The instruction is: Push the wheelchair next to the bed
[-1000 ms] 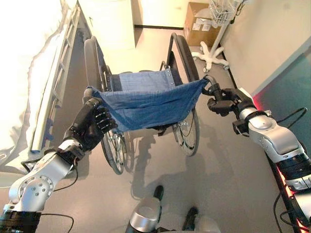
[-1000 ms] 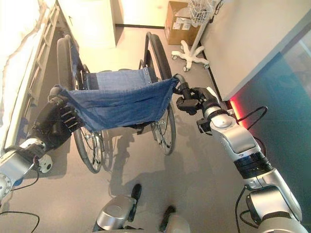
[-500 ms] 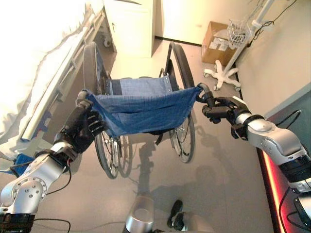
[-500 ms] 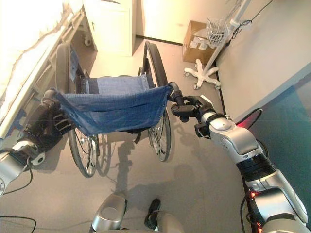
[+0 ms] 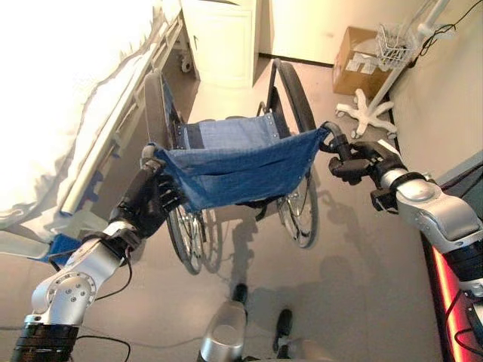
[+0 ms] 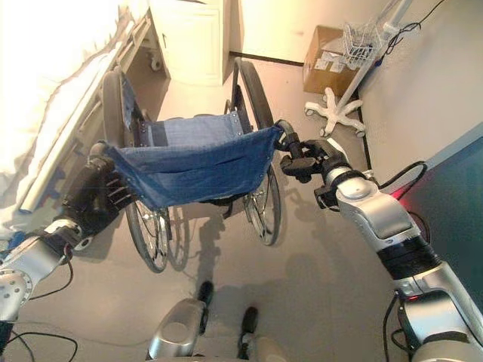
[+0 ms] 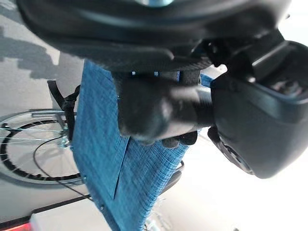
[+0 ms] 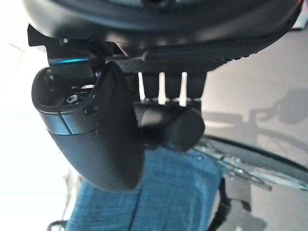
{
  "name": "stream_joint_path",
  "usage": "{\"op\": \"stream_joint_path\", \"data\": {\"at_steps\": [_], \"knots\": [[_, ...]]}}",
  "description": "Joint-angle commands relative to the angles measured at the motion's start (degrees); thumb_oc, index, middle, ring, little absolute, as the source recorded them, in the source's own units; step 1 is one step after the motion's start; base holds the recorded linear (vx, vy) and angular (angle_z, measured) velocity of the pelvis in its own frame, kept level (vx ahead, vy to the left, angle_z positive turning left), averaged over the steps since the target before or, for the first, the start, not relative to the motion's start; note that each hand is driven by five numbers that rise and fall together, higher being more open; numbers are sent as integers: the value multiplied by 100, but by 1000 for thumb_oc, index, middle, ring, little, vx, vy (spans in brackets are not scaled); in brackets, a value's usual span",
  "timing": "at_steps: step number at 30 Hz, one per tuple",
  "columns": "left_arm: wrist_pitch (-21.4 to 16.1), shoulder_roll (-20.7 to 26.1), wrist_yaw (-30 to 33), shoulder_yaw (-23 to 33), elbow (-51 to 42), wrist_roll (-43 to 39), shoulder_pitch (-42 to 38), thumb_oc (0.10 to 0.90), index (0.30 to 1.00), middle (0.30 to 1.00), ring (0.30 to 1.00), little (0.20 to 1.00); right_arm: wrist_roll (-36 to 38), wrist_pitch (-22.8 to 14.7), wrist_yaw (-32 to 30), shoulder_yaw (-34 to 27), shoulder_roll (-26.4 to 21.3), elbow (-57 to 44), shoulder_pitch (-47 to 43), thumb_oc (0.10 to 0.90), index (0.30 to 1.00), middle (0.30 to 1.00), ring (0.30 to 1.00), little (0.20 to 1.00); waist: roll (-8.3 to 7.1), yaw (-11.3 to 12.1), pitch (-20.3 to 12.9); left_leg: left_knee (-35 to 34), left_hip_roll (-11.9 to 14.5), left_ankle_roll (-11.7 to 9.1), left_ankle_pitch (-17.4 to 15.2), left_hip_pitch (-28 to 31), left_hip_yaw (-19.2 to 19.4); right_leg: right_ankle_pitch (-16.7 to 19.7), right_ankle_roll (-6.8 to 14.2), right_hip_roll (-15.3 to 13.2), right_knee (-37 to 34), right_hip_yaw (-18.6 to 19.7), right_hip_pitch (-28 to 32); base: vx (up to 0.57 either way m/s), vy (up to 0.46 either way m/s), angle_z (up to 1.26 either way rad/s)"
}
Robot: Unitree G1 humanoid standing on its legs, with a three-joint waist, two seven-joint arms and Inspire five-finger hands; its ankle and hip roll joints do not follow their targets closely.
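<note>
A wheelchair (image 5: 238,162) with a blue cloth back and large black wheels stands before me, its left wheel close to the bed (image 5: 68,98) with white sheets and a metal side rail. My left hand (image 5: 147,200) is curled round the left push handle (image 7: 159,108). At the other side my right hand (image 5: 358,160) has its fingers wrapped round the right push handle (image 8: 168,126). Both wrist views show the black grips held in the fingers, with blue cloth behind.
A white cabinet (image 5: 223,38) stands past the wheelchair at the bed's end. At the back right are a cardboard box (image 5: 361,51) and a pole stand with a white wheeled base (image 5: 366,113). A wall (image 5: 438,90) runs along the right.
The view has shifted as I moved. The wheelchair now stands closer alongside the bed, with both hands still on its handles.
</note>
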Motion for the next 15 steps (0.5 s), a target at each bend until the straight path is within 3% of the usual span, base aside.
{"op": "stream_joint_path", "data": {"at_steps": [1,4,7,8,9,11,12,15], "knots": [[-572,286,-163,304,226,-172,-1017,400,300,300,300,300,-255,-1069,284,-252,-151,-998,100,400,300,300,300,300,-198,-314,-986,-556,-525,-164,851,-762,-184,-645,213,339,-9,-215,1040,425,123,-25],[-356,386,-323,305,403,-165,-1127,400,300,300,300,300,-153,-1101,209,-401,-209,-1018,310,400,300,300,300,300,-350,-295,-1097,-399,-777,120,612,-647,-238,-220,534,122,810,-225,967,411,165,-14],[-269,518,-518,288,629,-180,-1283,400,300,300,300,300,-78,-1117,183,-466,-209,-1020,406,400,300,300,300,300,-369,-327,-1173,-410,-944,337,485,-464,-239,723,977,-13,2038,-130,635,345,202,-2],[-235,556,-514,271,652,-227,-1323,400,300,300,300,300,-94,-1103,192,-457,-186,-1010,401,400,300,300,300,300,-367,-336,-1189,-413,-982,355,462,-419,-256,933,1019,-59,2168,-108,554,269,153,4],[-198,600,-490,251,667,-280,-1369,400,300,300,300,300,-102,-1094,187,-437,-172,-1012,393,400,300,300,300,300,-348,-356,-1204,-403,-991,366,425,-372,-262,923,982,-134,2161,-101,460,230,109,4],[-175,684,-483,181,716,-336,-1445,400,300,300,300,300,-145,-1100,229,-478,-180,-1009,415,400,300,300,300,300,-301,-429,-1189,-330,-1007,347,363,-356,-348,562,830,-200,1767,-116,312,222,44,1],[-246,710,-467,142,686,-386,-1446,400,300,300,300,300,-141,-1107,229,-545,-234,-1047,464,400,300,300,300,300,-283,-473,-1143,-243,-1024,284,356,-393,-438,235,684,-171,1244,-95,262,170,-9,-3],[-499,658,-424,134,650,-466,-1398,400,300,300,300,300,-183,-1116,349,-705,-338,-1066,500,400,300,300,300,300,-246,-545,-1007,57,-1016,101,297,-532,-621,-22,438,-199,35,-52,280,122,-22,3]]}}
